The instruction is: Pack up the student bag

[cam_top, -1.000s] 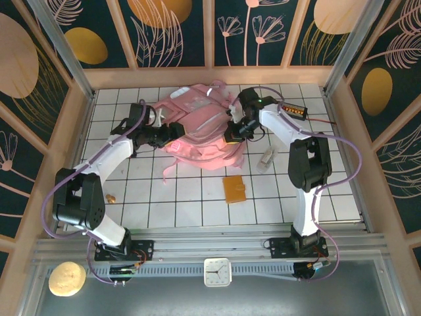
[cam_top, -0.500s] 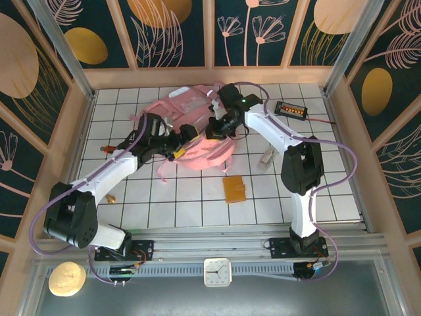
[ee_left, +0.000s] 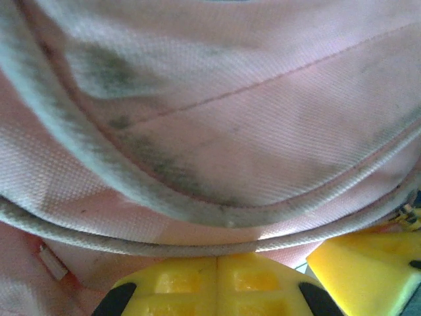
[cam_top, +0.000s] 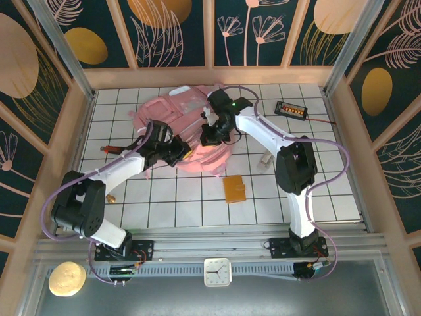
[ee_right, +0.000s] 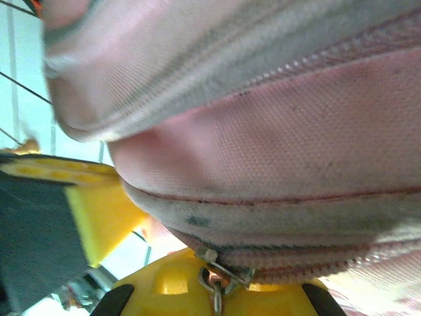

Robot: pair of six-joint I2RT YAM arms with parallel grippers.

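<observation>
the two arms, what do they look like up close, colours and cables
The left arm and right arm both have white links and black joint housings, with a lilac cable looping loosely along each. The right one carries a small green light. The gripper fingers are yellow moulded blocks with black parts at the sides.

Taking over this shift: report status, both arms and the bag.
Left gripper shut against student bag; right gripper shut on its zip pull. Orange wallet lies on table near it, unpacked.
</observation>
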